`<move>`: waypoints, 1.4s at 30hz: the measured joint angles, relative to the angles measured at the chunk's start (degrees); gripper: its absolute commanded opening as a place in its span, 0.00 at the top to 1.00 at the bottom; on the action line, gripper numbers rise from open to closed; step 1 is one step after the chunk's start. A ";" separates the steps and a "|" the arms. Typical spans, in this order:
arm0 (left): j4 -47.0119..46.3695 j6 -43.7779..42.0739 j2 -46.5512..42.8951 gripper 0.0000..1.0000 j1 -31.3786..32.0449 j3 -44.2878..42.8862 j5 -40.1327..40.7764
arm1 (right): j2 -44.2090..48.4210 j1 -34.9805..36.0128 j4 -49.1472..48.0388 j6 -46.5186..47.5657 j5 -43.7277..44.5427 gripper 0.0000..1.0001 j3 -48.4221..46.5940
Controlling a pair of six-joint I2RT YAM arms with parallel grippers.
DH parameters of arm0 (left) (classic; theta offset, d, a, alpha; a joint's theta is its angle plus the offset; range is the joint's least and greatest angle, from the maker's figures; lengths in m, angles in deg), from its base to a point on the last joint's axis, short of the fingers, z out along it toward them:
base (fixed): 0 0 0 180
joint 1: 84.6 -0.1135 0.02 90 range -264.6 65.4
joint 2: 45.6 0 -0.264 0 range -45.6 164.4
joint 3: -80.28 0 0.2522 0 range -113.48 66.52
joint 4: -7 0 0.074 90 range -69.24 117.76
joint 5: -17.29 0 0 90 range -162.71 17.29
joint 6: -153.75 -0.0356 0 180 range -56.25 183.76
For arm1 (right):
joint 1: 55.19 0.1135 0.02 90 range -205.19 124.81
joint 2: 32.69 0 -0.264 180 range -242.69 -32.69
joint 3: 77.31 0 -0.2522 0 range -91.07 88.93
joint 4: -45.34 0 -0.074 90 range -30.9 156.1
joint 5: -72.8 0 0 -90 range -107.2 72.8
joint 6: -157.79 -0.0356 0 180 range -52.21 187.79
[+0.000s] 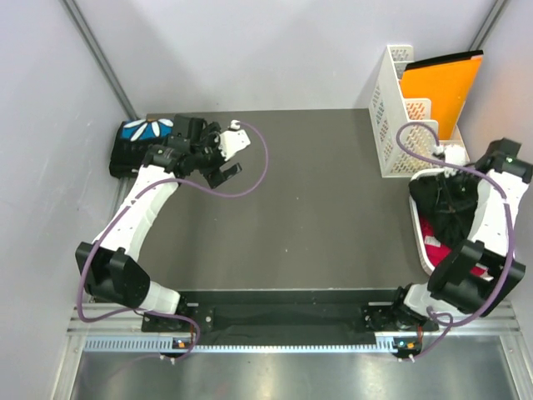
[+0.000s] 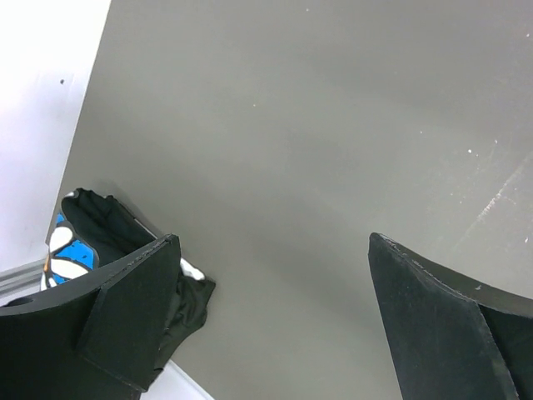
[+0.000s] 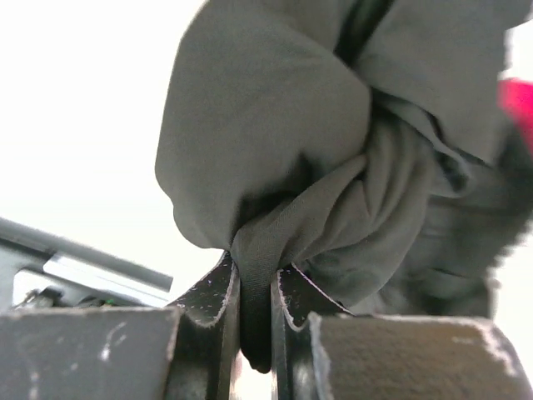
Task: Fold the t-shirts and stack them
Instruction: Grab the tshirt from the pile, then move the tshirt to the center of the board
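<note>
A folded black t-shirt (image 1: 137,137) with a blue print and white petals lies in the table's far left corner. In the left wrist view it (image 2: 100,221) shows low at the left, behind one finger. My left gripper (image 1: 231,157) (image 2: 275,317) hangs open just right of it, with only bare tabletop between its fingers. At the right edge a second black t-shirt (image 1: 441,208) lies crumpled in a white bin (image 1: 420,242). My right gripper (image 1: 441,179) (image 3: 256,292) is shut on a fold of this shirt (image 3: 275,125). Its print is hidden.
A white perforated rack (image 1: 391,108) holding an orange folder (image 1: 437,87) stands at the back right, just beyond the bin. Something red or pink (image 1: 433,237) (image 3: 518,100) lies in the bin under the shirt. Grey walls close in on both sides.
</note>
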 measured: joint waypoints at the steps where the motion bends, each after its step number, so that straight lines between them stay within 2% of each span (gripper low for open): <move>1: -0.04 0.00 0.00 0.01 0.02 0.24 0.07 | 0.59 0.11 0.24 0.00 -0.07 1.00 -2.21; 10: -0.04 0.00 0.00 0.01 0.44 0.96 0.17 | 3.28 5.31 0.33 -2.62 -0.50 1.00 -19.93; 20: -1.03 0.15 1.01 0.01 0.59 1.81 -0.48 | 2.51 23.74 -4.37 -9.20 5.70 1.00 -29.27; 27: -1.62 0.37 2.12 0.01 0.87 2.99 -1.38 | -0.15 29.83 -13.53 -12.70 12.39 1.00 -40.54; 37: -7.08 1.29 4.83 0.01 1.31 4.68 -2.40 | -1.40 44.37 -21.00 -7.89 10.05 1.00 -41.11; 42: -10.19 3.02 8.13 0.01 2.10 4.50 -3.41 | -0.81 49.53 -29.81 -3.10 5.81 1.00 -32.68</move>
